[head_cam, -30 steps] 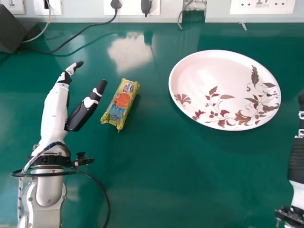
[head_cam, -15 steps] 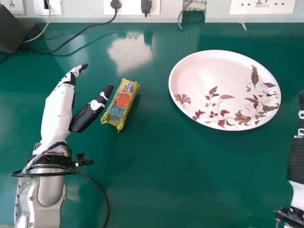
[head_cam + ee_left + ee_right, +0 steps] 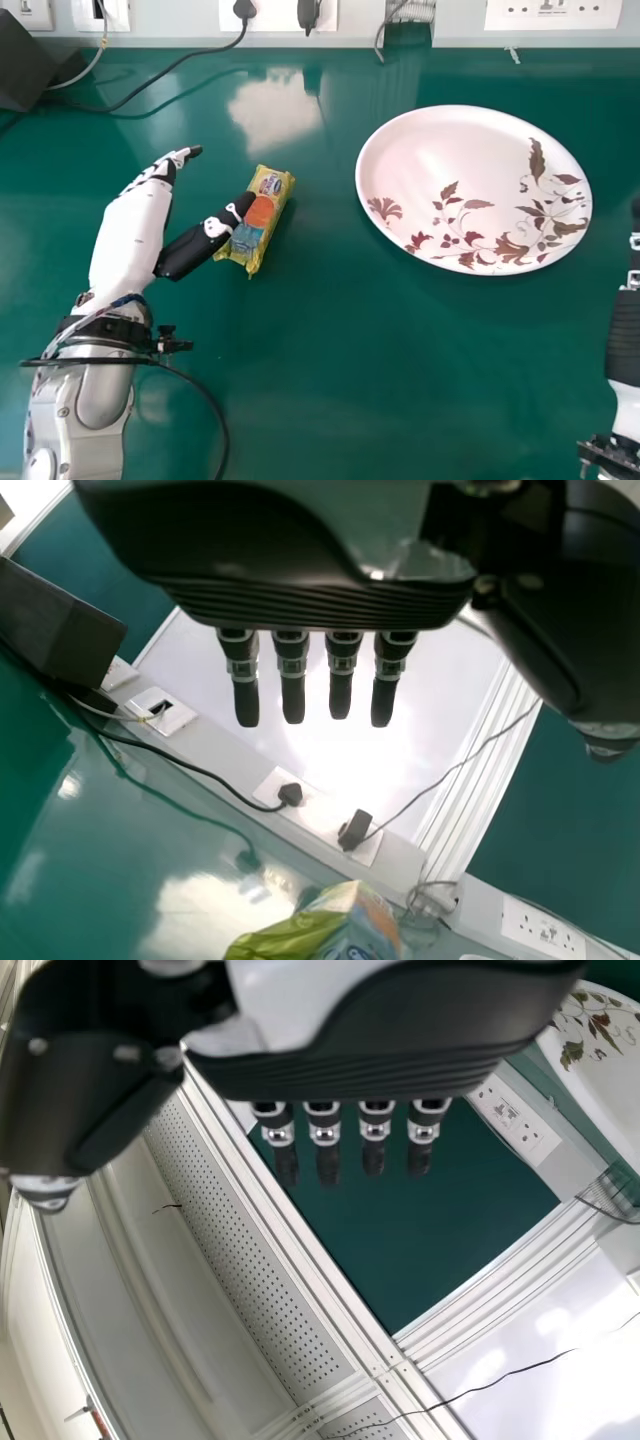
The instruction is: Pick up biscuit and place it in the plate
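Biscuit (image 3: 269, 208) left of plate (image 3: 430, 160), partly behind thumb of left hand (image 3: 135, 232), straight fingers apart from thumb

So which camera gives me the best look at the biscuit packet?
The head view: the biscuit packet appears end to end there, though the left hand overlaps one side. The left wrist view catches part of its wrapper, cut off by the picture's edge.

A dark box (image 3: 32, 65) stands at the far left corner of the green bench (image 3: 330, 380). From a black plug (image 3: 243, 9) in the wall sockets, a black cable (image 3: 165, 84) curves across toward it. Another dark plug (image 3: 308, 14) sits just beside, and a white socket panel (image 3: 555, 14) is farther right.
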`<move>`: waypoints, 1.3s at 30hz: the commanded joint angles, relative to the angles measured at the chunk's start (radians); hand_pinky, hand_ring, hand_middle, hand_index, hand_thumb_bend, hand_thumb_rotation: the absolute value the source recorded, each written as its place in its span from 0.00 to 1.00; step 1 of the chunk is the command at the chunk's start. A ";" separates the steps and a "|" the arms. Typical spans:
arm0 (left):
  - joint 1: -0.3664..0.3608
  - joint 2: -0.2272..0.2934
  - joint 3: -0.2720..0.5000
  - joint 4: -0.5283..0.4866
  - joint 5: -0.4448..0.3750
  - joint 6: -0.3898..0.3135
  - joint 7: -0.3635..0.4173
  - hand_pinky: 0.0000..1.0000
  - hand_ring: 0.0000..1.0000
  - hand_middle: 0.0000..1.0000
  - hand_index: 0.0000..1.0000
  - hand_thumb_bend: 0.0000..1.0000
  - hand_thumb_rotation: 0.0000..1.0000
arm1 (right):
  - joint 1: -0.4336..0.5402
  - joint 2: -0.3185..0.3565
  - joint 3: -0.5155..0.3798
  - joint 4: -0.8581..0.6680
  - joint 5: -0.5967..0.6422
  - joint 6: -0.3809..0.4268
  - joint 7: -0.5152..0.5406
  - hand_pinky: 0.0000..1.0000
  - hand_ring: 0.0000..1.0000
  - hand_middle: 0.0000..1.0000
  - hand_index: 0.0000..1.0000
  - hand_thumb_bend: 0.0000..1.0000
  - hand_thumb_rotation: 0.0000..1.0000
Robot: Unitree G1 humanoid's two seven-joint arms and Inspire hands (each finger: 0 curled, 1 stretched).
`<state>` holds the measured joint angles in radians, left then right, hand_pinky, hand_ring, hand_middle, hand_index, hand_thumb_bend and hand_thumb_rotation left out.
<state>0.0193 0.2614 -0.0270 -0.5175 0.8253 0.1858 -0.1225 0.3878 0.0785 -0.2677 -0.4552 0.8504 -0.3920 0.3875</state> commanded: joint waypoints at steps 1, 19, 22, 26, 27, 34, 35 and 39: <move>-0.011 0.017 -0.017 -0.014 0.029 0.015 -0.023 0.90 0.96 0.99 0.93 1.00 0.70 | 0.005 0.020 -0.003 -0.007 -0.002 -0.007 -0.002 0.96 1.00 1.00 0.99 1.00 0.50; -0.107 0.035 -0.104 0.070 0.159 0.103 -0.106 0.88 0.93 0.97 0.92 1.00 0.68 | 0.004 0.014 -0.008 -0.010 0.008 -0.002 0.000 0.90 1.00 1.00 0.97 1.00 0.34; -0.126 0.040 -0.118 0.092 0.170 0.109 -0.115 0.88 0.93 0.97 0.92 1.00 0.68 | 0.008 0.018 -0.005 -0.014 0.002 -0.004 -0.002 0.87 1.00 1.00 0.97 1.00 0.31; -0.153 0.044 -0.130 0.122 0.168 0.116 -0.133 0.89 0.93 0.97 0.92 1.00 0.67 | 0.011 0.023 -0.002 -0.014 0.004 -0.006 -0.002 0.82 1.00 1.00 0.96 1.00 0.26; -0.160 0.046 -0.134 0.130 0.170 0.118 -0.138 0.88 0.93 0.97 0.92 1.00 0.67 | 0.011 0.024 -0.003 -0.011 0.002 -0.009 -0.001 0.81 1.00 1.00 0.95 1.00 0.25; -0.208 0.046 -0.160 0.193 0.199 0.162 -0.157 0.88 0.93 0.98 0.91 1.00 0.66 | 0.012 0.029 -0.002 -0.006 0.013 -0.012 0.007 0.77 1.00 1.00 0.93 0.99 0.23; -0.218 0.044 -0.165 0.208 0.201 0.169 -0.155 0.87 0.92 0.98 0.91 1.00 0.66 | 0.012 0.028 -0.003 -0.004 0.013 -0.014 0.009 0.77 1.00 1.00 0.93 0.99 0.23; -0.245 0.035 -0.184 0.246 0.204 0.196 -0.155 0.87 0.93 0.98 0.92 1.00 0.65 | 0.012 0.025 -0.006 0.002 0.017 -0.014 0.015 0.77 1.00 1.00 0.93 0.98 0.22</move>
<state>-0.2155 0.2998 -0.1949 -0.2892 1.0139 0.3704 -0.2725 0.3911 0.0795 -0.2686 -0.4567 0.8586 -0.3940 0.3906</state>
